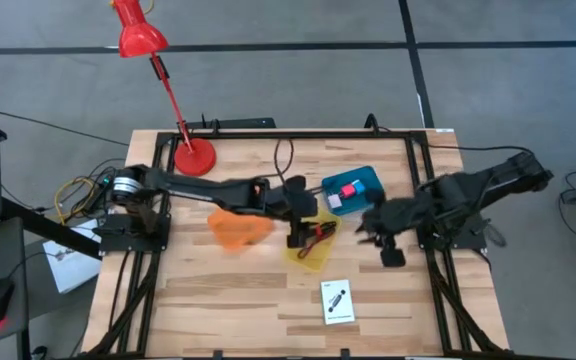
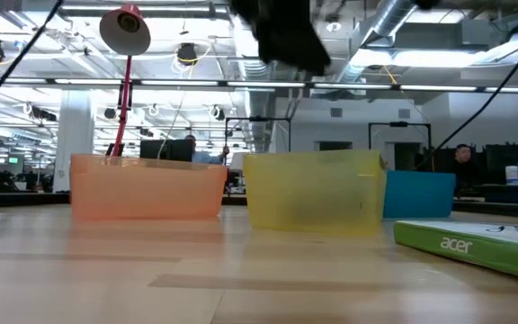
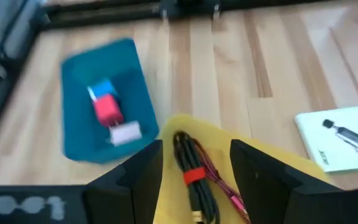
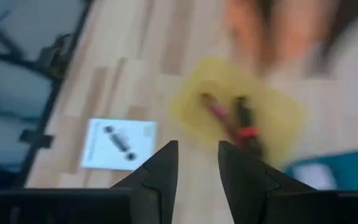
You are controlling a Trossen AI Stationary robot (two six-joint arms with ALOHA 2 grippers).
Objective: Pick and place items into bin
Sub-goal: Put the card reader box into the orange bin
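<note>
Now, going left to right: an orange bin [image 1: 238, 229] sits at nine o'clock of my left gripper [image 1: 298, 240], whose jaws hang spread and empty over the yellow bin [image 1: 313, 243] holding the cords. At one o'clock, the blue bin [image 1: 353, 190] holds cubes [image 3: 109, 111]. My right gripper [image 1: 388, 250] is moving, jaws slightly apart. The white-topped box [image 1: 337, 301], at five o'clock, looks light, flat and slippery; I'd pinch an edge. Its side reads "acer".

Left pincer [image 1: 301, 236] over yellow bin [image 1: 313, 250]; orange bin [image 1: 238, 228], blue bin [image 1: 353, 190] flank it.
</note>
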